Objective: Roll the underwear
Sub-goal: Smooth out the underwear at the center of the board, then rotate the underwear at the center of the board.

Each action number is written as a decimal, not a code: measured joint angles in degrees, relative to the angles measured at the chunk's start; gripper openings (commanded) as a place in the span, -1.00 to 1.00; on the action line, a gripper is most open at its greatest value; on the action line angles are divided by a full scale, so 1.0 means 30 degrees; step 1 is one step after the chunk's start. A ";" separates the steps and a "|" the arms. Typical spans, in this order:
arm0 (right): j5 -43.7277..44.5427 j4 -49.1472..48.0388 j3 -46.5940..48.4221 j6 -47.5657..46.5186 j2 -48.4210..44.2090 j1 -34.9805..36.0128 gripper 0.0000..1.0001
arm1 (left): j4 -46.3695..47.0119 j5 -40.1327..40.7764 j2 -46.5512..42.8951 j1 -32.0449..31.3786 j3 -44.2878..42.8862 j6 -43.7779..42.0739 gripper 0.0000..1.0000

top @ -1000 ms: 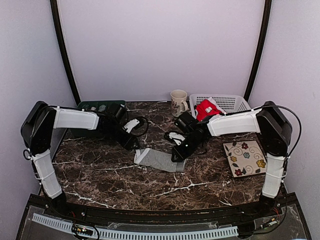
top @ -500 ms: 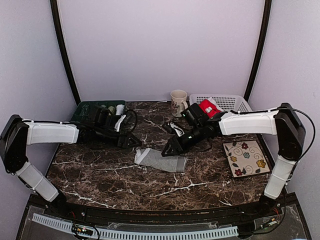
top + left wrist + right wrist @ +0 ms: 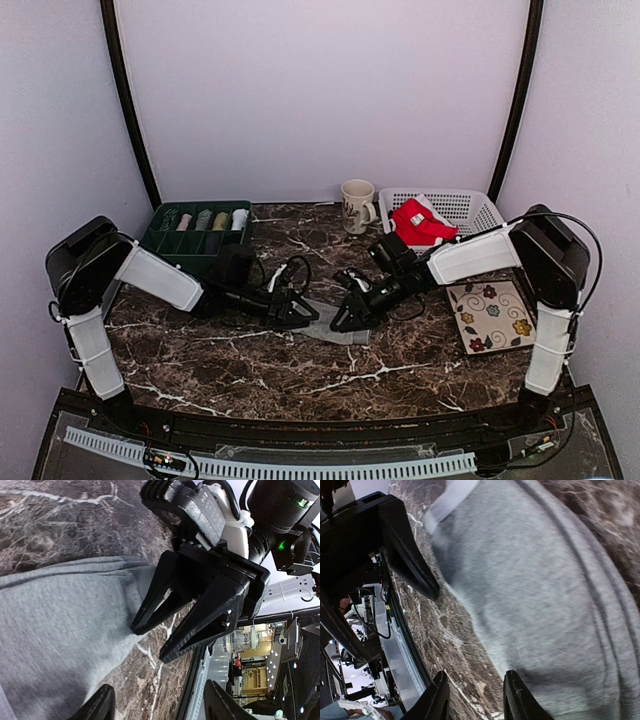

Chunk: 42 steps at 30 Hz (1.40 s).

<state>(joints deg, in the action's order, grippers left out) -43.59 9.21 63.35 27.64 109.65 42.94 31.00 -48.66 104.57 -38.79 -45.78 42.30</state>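
Lying between left gripper (image 3: 302,314) and right gripper (image 3: 339,320): underwear (image 3: 322,322)

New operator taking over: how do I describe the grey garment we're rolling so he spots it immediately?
On the dark marble table, look at the middle, between the left gripper and right gripper. The flat light grey cloth underwear lies there, the only garment on the tabletop; the red underwear sits in the white plastic basket at the back.

No text, number or brand readable in any view except "Clean" on a clear container in the left wrist view, red and white cloth garment (image 3: 420,222) in white plastic basket (image 3: 470,205) upper right without legible label, markings on cream ceramic mug (image 3: 356,204) upper centre too small to tell.
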 measured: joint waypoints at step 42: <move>0.8306 0.7803 0.5442 -0.5923 0.2149 -0.1625 -0.76 | -1.2276 0.8750 -0.7344 0.2681 0.0007 -0.7541 0.30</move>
<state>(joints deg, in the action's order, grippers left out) -18.68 32.62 79.68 9.87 116.09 38.06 -5.82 -22.41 82.54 -30.74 -45.76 19.68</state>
